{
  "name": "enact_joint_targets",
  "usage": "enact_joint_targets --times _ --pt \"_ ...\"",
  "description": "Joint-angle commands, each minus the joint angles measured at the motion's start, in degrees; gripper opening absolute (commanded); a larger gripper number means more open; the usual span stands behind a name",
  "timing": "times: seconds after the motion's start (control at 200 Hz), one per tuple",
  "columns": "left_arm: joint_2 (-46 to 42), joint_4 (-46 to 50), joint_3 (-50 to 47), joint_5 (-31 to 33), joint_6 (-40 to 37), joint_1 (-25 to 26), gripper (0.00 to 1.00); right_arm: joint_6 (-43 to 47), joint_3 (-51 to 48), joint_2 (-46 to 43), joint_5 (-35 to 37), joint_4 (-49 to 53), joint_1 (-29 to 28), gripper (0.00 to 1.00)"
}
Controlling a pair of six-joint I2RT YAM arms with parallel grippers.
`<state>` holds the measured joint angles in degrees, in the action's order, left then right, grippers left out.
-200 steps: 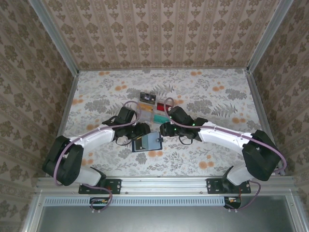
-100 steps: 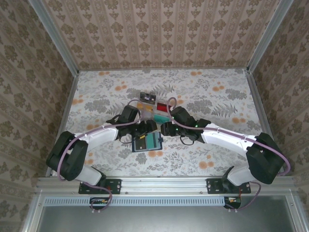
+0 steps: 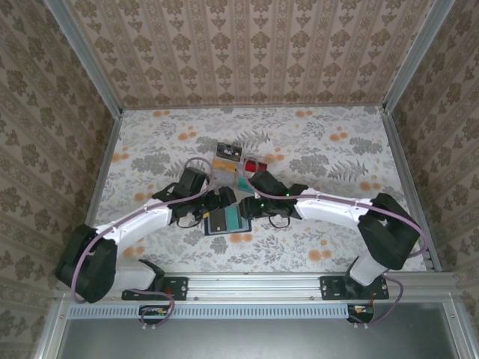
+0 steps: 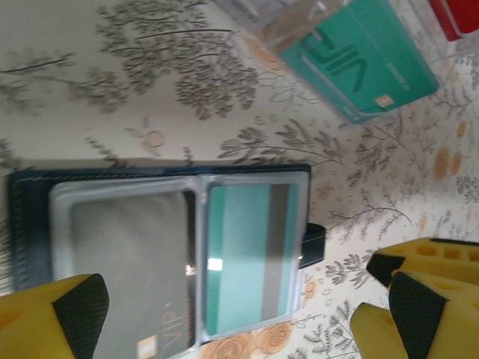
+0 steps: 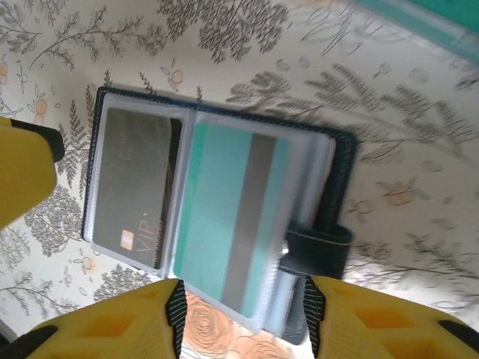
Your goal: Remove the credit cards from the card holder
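Here, from the top external view, we see the card holder (image 3: 212, 231) lying open on the floral table (image 3: 337, 149), near the front edge and between the two arms. The left gripper (image 3: 213, 202) sits just over its far left corner and the right gripper (image 3: 249, 207) just beside its far right corner. Beyond the holder lie loose cards: a teal card (image 3: 244, 182), a red card (image 3: 258, 164) and, furthest back, a black card (image 3: 227, 153). In the left wrist view, the left gripper (image 4: 243, 310) is spread wide with nothing in it, its black-padded yellow fingers (image 4: 75, 314) standing off to either side of the holder (image 4: 26, 224). The holder's two clear pockets are both filled: a grey card (image 4: 123, 254) marked VIP in one and a teal striped card (image 4: 243, 254) in the other, with the closure tab (image 4: 314, 245) sticking out past the striped card's side. The loose teal card (image 4: 359, 67) lies apart on the cloth, a clear card (image 4: 284, 22) overlapping its end and the red card (image 4: 456, 15) at the corner. In the right wrist view, the right gripper (image 5: 243, 299) is about half open and grips nothing. The near edge of the pocket with the teal striped card (image 5: 224, 224) lies in the gap between its pads, the grey card (image 5: 135, 183) sits beside that, and the closure tab (image 5: 318, 250) is just beside one finger.
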<state>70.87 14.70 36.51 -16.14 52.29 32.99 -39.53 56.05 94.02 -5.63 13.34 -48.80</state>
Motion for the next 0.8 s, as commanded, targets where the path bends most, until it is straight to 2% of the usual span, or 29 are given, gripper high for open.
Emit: enact_joint_targets --times 0.0,0.125,0.26,0.42,0.605,0.795 --pt "-2.25 2.89 -1.48 1.13 -0.68 -2.23 0.97 -5.01 3.58 3.20 -1.99 -1.50 -0.70 0.39" --pt "-3.19 1.17 -2.40 -0.31 -0.31 -2.97 0.89 -8.73 5.45 6.87 -0.46 -0.61 -0.88 0.29" --pt "-3.02 -0.59 -2.78 -2.33 -0.29 -2.89 0.75 -9.21 7.71 9.52 1.32 2.29 -0.78 0.26" --pt "-2.67 -4.29 -3.89 -5.41 0.46 -2.85 0.60 -9.59 8.82 10.87 4.07 4.78 -0.67 0.25" --pt "1.30 -8.62 -2.58 -10.14 0.17 -2.28 0.46 -9.54 9.61 12.61 3.54 7.05 -0.59 0.25" --pt "4.61 -6.75 0.65 -8.00 -2.93 -0.57 0.40 -10.75 7.86 12.86 1.83 5.43 -0.09 0.24"
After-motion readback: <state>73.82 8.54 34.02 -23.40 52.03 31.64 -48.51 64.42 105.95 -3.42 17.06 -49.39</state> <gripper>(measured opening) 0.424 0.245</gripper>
